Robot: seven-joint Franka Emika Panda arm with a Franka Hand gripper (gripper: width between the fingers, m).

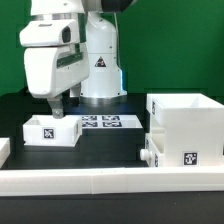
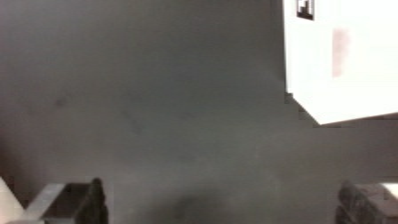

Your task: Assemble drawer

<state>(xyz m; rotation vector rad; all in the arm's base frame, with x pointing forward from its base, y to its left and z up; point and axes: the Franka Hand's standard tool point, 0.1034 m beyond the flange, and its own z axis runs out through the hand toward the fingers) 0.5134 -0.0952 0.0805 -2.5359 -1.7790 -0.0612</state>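
Observation:
The large white cube-like housing [image 1: 186, 122] stands at the exterior view's right, open at the top, with a tag on its front. A small white part [image 1: 160, 152] sits against its lower left side. One small open-top tray [image 1: 52, 130] with a tag lies at the left. My gripper [image 1: 56, 108] hangs just above the tray's back edge. In the wrist view my gripper [image 2: 228, 205] is open and empty over dark table, with one dark finger [image 2: 80, 200] at each side. A white tagged drawer part [image 2: 342, 60] shows at the edge of the wrist view, apart from the fingers.
A long low white rail [image 1: 100, 181] runs along the front of the table. The marker board [image 1: 102, 122] lies flat before the robot's base [image 1: 100, 85]. A white piece [image 1: 4, 150] shows at the far left edge.

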